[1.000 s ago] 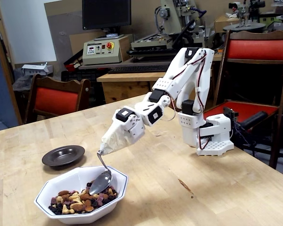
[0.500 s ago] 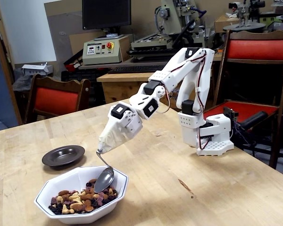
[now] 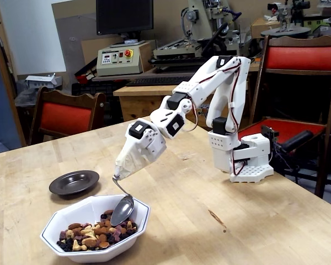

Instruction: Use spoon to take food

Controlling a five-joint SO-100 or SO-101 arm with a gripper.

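A white octagonal bowl [image 3: 138, 212] sits at the table's front left and holds the food [image 3: 94, 234], a mix of brown nuts, pale cashews and dark dried fruit. The shiny metal spoon [image 3: 122, 208] hangs with its oval bowl just over the back of the food, inside the white bowl's rim. Its thin bent handle runs up into my gripper [image 3: 119, 176], which is wrapped in beige tape that fixes the spoon to it. The tape hides the jaws. No food shows on the spoon.
A small dark saucer [image 3: 74, 182] lies on the wooden table behind the bowl, to the left. My arm's white base [image 3: 248, 160] stands at the right. Red chairs [image 3: 66, 117] line the far table edge, with workshop machines behind.
The arm has lifted a little, and the spoon has tipped steeper, with its bowl shifting slightly right and back at the edge of the food.
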